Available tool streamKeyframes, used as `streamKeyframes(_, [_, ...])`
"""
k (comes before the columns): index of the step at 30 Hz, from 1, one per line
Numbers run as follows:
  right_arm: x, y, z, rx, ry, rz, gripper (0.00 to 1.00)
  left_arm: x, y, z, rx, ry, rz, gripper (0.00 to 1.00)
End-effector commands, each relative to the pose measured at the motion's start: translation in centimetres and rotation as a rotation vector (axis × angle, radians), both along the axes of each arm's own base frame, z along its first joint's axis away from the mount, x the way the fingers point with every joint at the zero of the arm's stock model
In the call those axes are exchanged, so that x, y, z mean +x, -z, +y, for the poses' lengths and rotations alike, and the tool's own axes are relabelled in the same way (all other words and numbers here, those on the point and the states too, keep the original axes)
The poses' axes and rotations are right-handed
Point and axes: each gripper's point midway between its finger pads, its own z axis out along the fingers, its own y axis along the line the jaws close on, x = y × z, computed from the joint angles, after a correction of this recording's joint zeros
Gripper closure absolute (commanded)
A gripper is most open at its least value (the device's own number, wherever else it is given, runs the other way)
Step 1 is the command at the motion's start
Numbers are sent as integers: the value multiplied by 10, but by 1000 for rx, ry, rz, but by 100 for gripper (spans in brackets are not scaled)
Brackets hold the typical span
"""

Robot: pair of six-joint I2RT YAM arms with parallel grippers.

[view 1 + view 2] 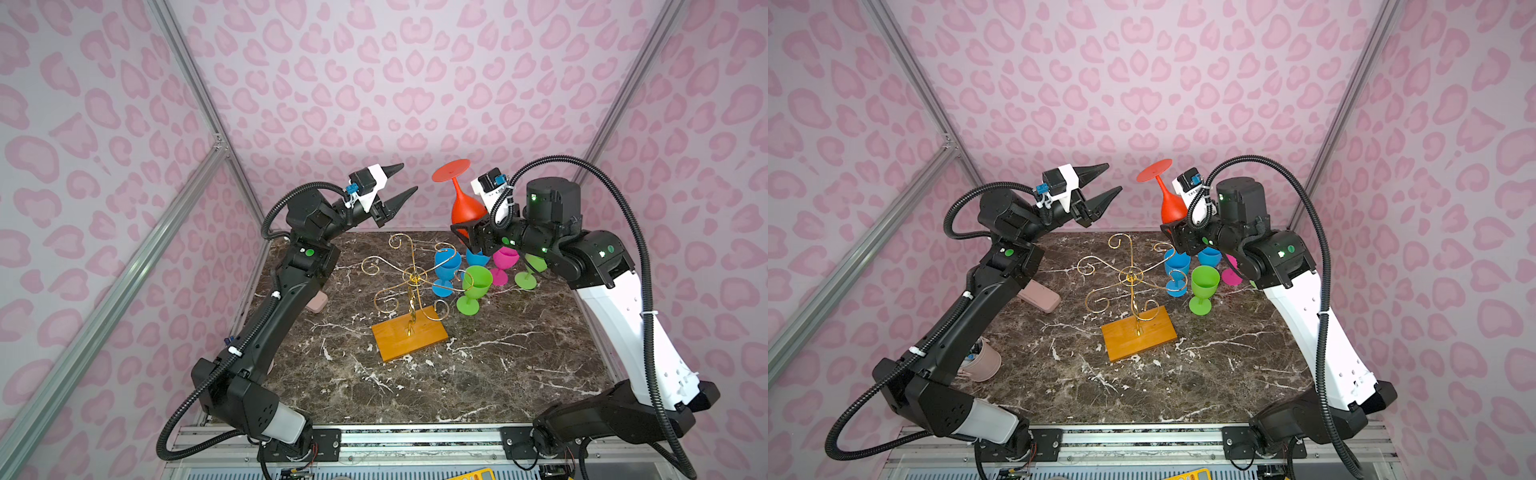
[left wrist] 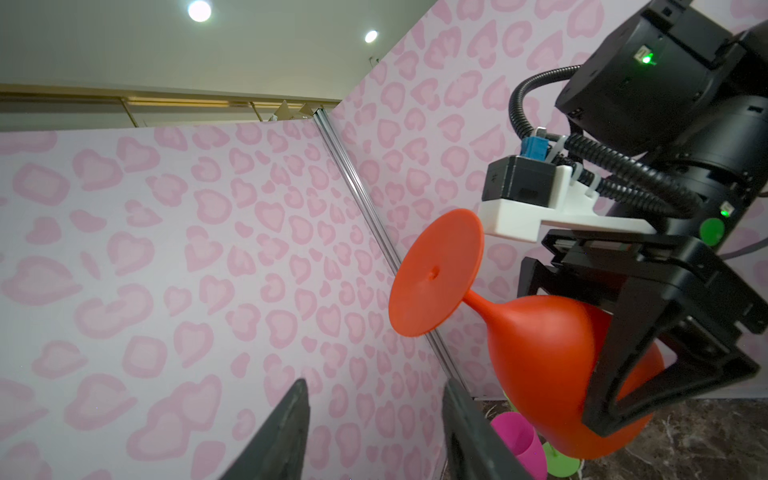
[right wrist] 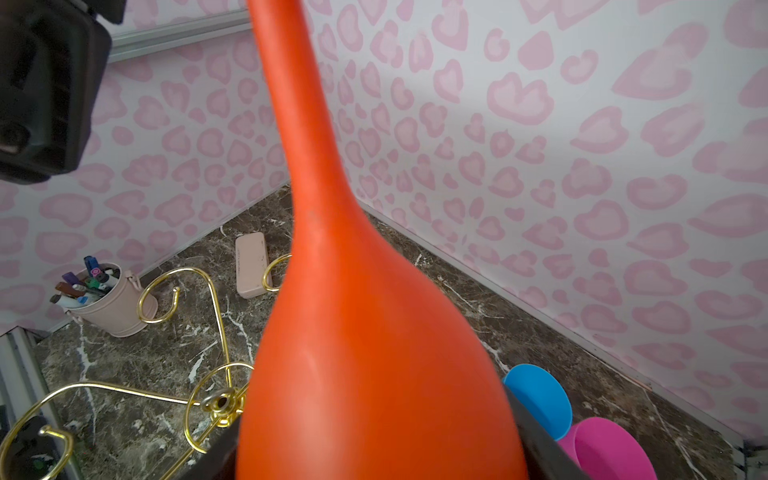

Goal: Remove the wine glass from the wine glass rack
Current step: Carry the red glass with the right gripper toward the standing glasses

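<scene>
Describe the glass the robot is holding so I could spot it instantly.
On the dark marble table stands a gold wire rack on a wooden base. Just right of it, above a huddle of blue, green and pink glasses, the right arm's fingers clasp one glass by its bowl. It alone is red, and it alone hangs upside down, foot uppermost.

The wine glass (image 1: 464, 210) clamped in the right gripper (image 1: 468, 233) is recorded as red-orange. Wine glass rack (image 1: 413, 276): gold wire, orange-brown base. Beneath that gripper, blue glasses (image 1: 446, 266), green glasses (image 1: 478, 282) and a magenta glass (image 1: 505, 258) are noted. Table (image 1: 498, 374): dark marble, white-veined. Walls (image 1: 374, 83): pink heart-spot print.
</scene>
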Motion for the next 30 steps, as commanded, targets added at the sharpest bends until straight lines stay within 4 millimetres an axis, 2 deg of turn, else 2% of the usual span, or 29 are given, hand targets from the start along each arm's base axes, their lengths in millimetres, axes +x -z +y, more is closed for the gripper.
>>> streamKeyframes(1, [-3,0,10,18,-34,12,55,-13,0,-6,61,13,-173,48])
streamKeyframes(8, [-5,2,23,31,-73,22,56,-18,10,-14,107,54,-212,52])
streamKeyframes(19, [-16,14,50,59,-152,77,59,-19,12,-15,116,39,-242,59])
streamKeyframes(21, [-17,17,53,54,-156,86,59,-20,12,-15,118,36,-253,63])
streamKeyframes(26, [-20,22,60,58,-167,103,60,-20,11,-14,114,14,-272,79])
streamKeyframes(30, [-22,23,62,61,-170,112,51,-18,6,-12,102,-19,-282,93])
